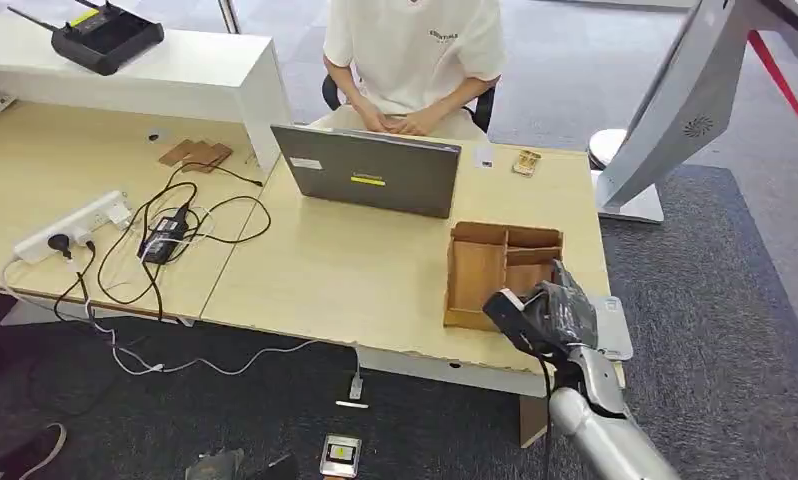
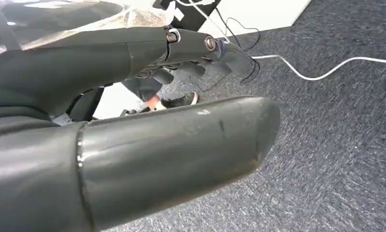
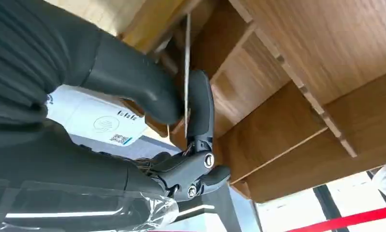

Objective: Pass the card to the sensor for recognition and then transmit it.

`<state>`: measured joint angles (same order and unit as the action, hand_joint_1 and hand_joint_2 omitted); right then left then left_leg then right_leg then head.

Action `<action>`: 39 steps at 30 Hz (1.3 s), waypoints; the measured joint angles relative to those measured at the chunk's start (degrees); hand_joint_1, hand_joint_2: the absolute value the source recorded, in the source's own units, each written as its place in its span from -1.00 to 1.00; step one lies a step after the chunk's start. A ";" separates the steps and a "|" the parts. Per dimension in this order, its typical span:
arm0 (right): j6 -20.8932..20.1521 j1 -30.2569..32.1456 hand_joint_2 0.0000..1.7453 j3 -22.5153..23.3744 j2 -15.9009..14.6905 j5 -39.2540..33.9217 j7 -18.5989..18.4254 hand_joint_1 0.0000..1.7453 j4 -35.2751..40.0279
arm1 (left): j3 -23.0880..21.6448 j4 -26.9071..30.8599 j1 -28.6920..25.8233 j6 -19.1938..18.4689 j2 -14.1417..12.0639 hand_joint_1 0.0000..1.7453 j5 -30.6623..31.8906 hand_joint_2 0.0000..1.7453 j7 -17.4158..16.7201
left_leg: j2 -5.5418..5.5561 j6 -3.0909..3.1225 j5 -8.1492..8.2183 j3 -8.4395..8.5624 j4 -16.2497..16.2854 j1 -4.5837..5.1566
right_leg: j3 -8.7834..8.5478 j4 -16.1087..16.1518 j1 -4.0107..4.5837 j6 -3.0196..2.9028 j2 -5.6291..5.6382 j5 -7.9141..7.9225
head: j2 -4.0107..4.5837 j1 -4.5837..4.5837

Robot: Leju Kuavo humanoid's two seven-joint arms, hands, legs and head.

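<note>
My right hand [image 1: 545,312] hovers at the desk's near right corner, over the front of a wooden divided box [image 1: 505,232]. In the right wrist view its thumb and a finger pinch a thin card [image 3: 187,48], seen edge-on, just above the box's compartments [image 3: 288,121]. The sensor, a flat white card reader [image 1: 615,335] with a printed logo [image 3: 101,123], lies on the desk beside the box, partly under the hand. My left hand [image 2: 181,145] hangs over the grey carpet with fingers stretched out and nothing in it.
A grey laptop [image 1: 367,172] stands mid-desk with a person [image 1: 413,50] seated behind it. A power strip and tangled cables [image 1: 75,225] lie at the left. A white kiosk stand [image 1: 675,100] rises right of the desk. A small device [image 1: 340,455] lies on the floor.
</note>
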<state>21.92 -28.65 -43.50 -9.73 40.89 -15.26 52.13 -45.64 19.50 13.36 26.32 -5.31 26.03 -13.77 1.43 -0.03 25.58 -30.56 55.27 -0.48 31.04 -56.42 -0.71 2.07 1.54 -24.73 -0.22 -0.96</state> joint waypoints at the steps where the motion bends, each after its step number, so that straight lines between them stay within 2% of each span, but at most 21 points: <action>1: 0.05 -0.01 1.00 0.00 0.00 -0.04 0.00 0.86 -0.02 | 0.00 0.00 0.05 0.00 0.00 -1.00 0.00 -1.00 0.00 | 0.00 0.00 0.00 0.00 0.00 0.00 | 0.00 0.00 0.00 0.00 0.00 0.00 | 0.00 0.00; 4: 0.40 -0.08 1.00 0.00 0.00 -0.15 0.00 0.78 -0.15 | 0.00 0.00 0.18 -0.13 0.00 -1.00 0.02 -1.00 -0.02 | 0.00 0.00 0.00 0.00 0.00 0.00 | -0.01 0.00 0.00 0.00 0.00 0.00 | 0.00 0.00; 9: 1.12 -0.43 1.00 -0.02 0.04 -0.20 0.11 0.82 -0.55 | 0.00 0.00 0.42 -0.17 0.00 -1.00 0.13 -1.00 -0.02 | 0.00 0.00 0.00 0.00 0.00 0.00 | -0.01 0.00 0.00 0.00 0.00 0.01 | 0.00 0.00; 13: 1.71 -1.00 1.00 -0.02 0.02 -0.15 0.09 0.90 -0.52 | 0.00 0.00 0.60 -0.42 0.02 -1.00 0.22 -1.00 -0.02 | 0.00 0.00 -0.01 0.00 0.00 0.00 | 0.00 -0.01 0.00 -0.01 0.00 0.01 | 0.02 -0.02; 14: 1.88 -1.28 1.00 -0.02 -0.02 -0.18 0.04 1.00 -0.46 | 0.00 0.00 0.68 -0.50 0.02 -1.00 0.26 -1.00 0.00 | 0.00 0.00 -0.01 0.00 0.00 0.00 | 0.00 -0.01 0.00 -0.01 0.00 0.01 | 0.00 0.00; 15: 2.08 -1.59 1.00 -0.02 -0.06 -0.24 -0.11 0.98 -0.39 | 0.00 0.00 0.73 -0.52 0.04 -1.00 0.35 -1.00 -0.02 | 0.00 0.00 -0.01 0.00 0.00 0.00 | 0.00 -0.01 0.00 -0.01 0.00 0.01 | 0.00 0.00; 23: 2.67 -5.20 1.00 0.39 -2.14 1.58 -3.21 0.96 6.74 | 0.00 0.00 0.95 -1.12 0.17 -1.00 1.03 -1.00 0.24 | -0.01 0.00 -0.02 0.00 0.02 0.01 | 0.00 -0.01 -0.01 -0.01 0.00 0.05 | 0.00 0.00; 32: 0.77 -8.56 1.00 0.96 -4.28 3.65 -4.96 0.98 16.71 | 0.00 0.00 1.37 -1.29 0.31 -1.00 1.25 -1.00 0.70 | -0.01 -0.01 -0.03 0.01 0.01 0.00 | 0.00 -0.01 0.00 -0.01 0.01 0.06 | 0.00 0.00; 39: -3.41 -10.35 1.00 0.90 -4.28 2.18 -4.87 1.00 18.18 | 0.00 0.00 1.97 -1.95 0.57 -1.00 2.45 -1.00 0.87 | 0.00 -0.01 -0.03 0.00 0.01 0.00 | -0.01 -0.01 0.00 -0.01 0.01 0.06 | 0.00 0.00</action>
<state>18.51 -39.00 -42.60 -14.01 43.08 -20.13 70.31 -45.64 19.50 15.32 24.37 -4.74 28.48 -12.90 1.42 -0.03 25.55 -30.57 55.28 -0.48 31.03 -56.43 -0.71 2.07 1.55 -24.67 -0.22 -0.96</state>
